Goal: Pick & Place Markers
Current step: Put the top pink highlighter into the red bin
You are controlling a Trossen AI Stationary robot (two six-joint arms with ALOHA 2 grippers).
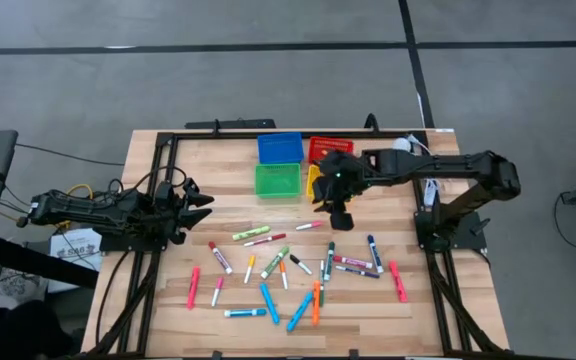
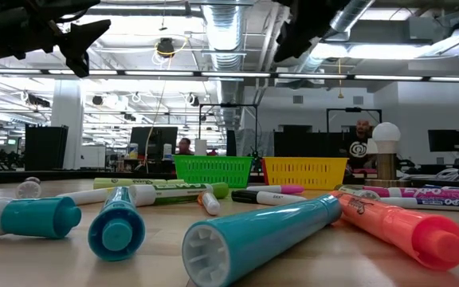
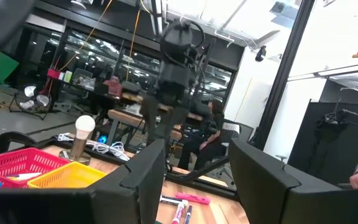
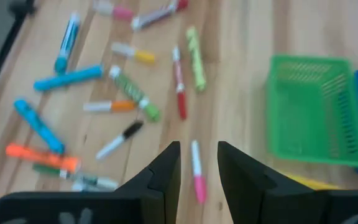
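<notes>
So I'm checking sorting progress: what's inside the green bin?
The green bin looks empty: the high and right wrist views show only its bare mesh floor. No marker lies in it. The wall nearest the right wrist camera hides a thin strip.

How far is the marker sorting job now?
A little looks done: the red bin holds at least one marker, the green bin shows no markers inside, and the other markers lie scattered on the table. In hand: the right gripper, open and empty, hovers above a pink-capped marker. The left gripper waits aside, open.
</notes>
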